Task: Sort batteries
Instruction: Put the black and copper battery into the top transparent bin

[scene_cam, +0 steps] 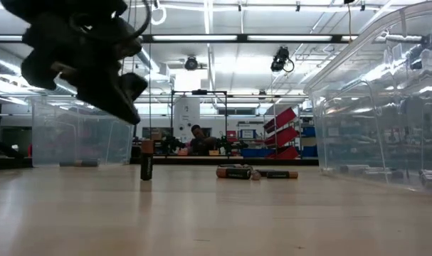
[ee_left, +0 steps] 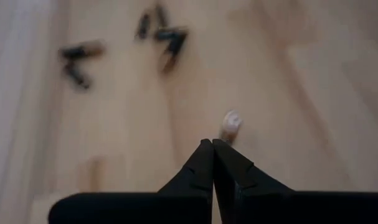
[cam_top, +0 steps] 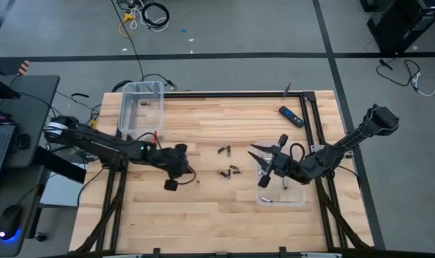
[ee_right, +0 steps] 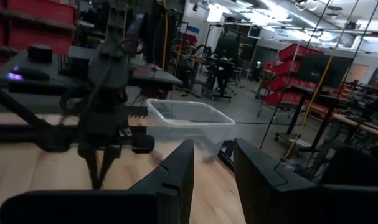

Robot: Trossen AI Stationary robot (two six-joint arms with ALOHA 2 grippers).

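Left end effector (ee_left: 212, 144) pinched shut, empty, just short of a standing battery (ee_left: 230, 123), probably upright. Open first, straddle it squarely. Right end effector (ee_right: 212, 163) half-open, empty.

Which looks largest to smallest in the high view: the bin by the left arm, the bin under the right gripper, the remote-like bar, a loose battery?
1. Clear bin by the left arm
2. Clear bin under the right gripper
3. Black-and-blue bar
4. Loose battery
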